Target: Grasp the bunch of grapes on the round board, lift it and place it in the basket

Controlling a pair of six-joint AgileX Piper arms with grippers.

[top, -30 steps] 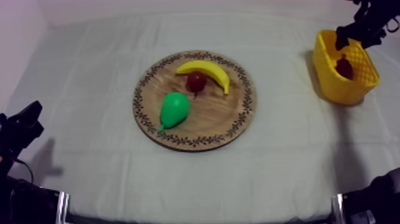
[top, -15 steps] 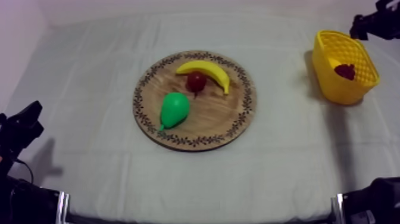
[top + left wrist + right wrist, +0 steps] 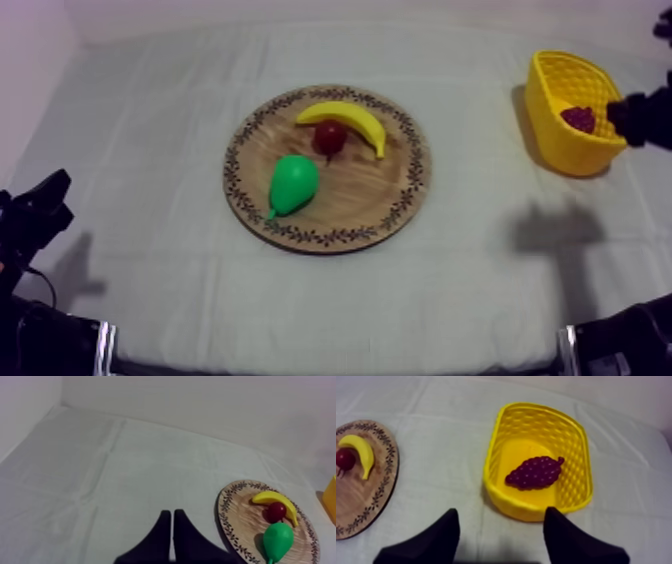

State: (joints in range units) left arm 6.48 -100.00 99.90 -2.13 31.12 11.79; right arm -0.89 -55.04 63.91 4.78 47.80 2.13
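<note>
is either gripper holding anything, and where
Nothing is held: right gripper open beside the yellow basket containing the purple bunch of grapes; left gripper shut, empty.

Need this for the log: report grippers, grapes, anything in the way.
Left gripper shut, low at left side. Right gripper open, beside basket. Grapes in basket. Nothing in the way.

- yellow basket [image 3: 571, 436]: bright yellow, lattice-weave walls
- bunch of grapes [image 3: 534, 472]: dark purplish red, bumpy surface
- wooden board [image 3: 330, 240]: light brown wood grain, with a dark leafy pattern round the rim
- banana [image 3: 345, 117]: yellow
- pear [image 3: 293, 183]: green
- small red fruit [image 3: 330, 137]: dark red
- cloth [image 3: 150, 150]: plain grey-white, faint creases
- left gripper [image 3: 172, 526]: black
- right gripper [image 3: 501, 511]: black
</note>
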